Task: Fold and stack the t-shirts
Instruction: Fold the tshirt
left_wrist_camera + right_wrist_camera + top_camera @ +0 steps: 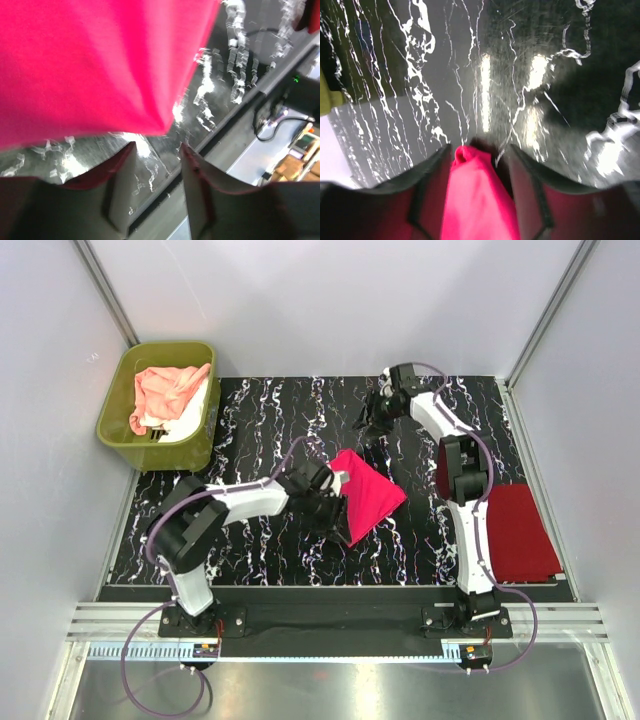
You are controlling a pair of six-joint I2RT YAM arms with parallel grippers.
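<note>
A hot pink t-shirt (368,495), folded into a slanted rectangle, lies on the black marbled table (260,420) at mid-table. My left gripper (330,502) is at its left edge. In the left wrist view that gripper (157,146) stands open and empty, with the pink cloth (90,65) just beyond its tips. My right gripper (372,422) hovers at the far side of the table. In the right wrist view its jaws (480,147) stand apart, and a fold of pink cloth (477,200) lies on the table below them. A darker red t-shirt (520,530) lies folded at the right edge.
An olive-green tub (120,425) at the back left holds a crumpled peach-pink shirt (165,390) and a white one (190,420). White walls close in the table on three sides. The arm bases stand on a metal rail (330,620) at the near edge.
</note>
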